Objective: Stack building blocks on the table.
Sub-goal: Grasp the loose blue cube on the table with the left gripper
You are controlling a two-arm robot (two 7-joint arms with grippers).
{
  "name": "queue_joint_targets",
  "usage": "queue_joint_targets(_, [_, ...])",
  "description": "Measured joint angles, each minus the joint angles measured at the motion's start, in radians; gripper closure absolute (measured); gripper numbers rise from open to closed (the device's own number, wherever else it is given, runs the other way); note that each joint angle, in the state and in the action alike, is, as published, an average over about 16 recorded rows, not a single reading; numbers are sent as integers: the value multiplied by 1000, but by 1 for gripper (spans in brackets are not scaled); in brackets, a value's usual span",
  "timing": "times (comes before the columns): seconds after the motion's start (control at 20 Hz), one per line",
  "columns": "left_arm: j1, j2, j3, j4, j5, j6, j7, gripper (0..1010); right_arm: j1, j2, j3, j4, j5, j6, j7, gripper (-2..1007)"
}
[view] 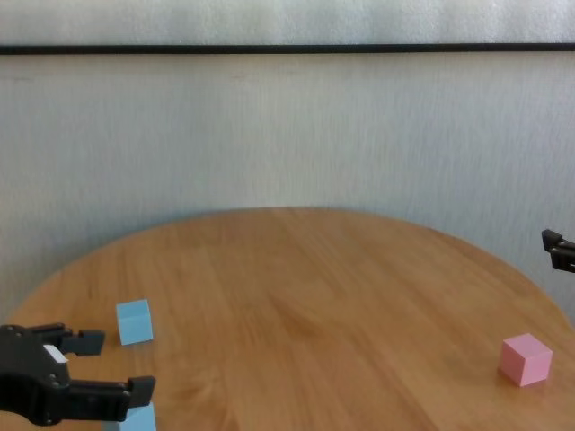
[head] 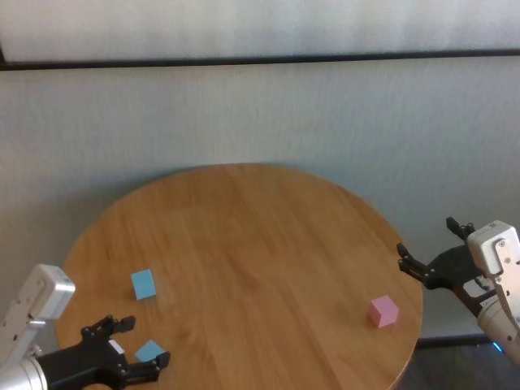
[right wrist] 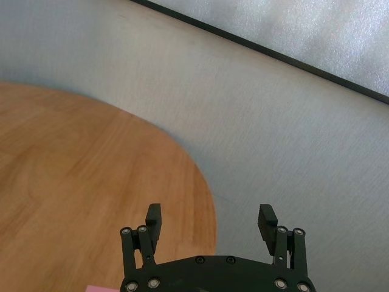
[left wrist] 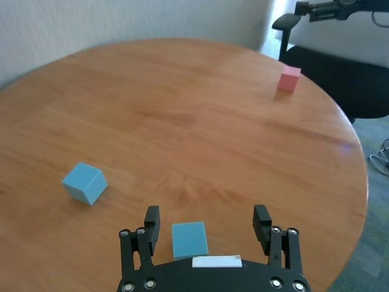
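Left hand: wide open, fingers either side of near blue block; nothing held.
Right hand: wide open, empty, beyond table edge.
Tip: centre block, lower, close squarely on flat faces.

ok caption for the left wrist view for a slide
Open left gripper straddles a blue block; second blue block and pink block sit apart.
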Motion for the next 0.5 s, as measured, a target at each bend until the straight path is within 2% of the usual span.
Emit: queue_joint_targets(0.5, [-27,-30,13,-1,55,101,36,7,0,0,0,0,0,0,0,4])
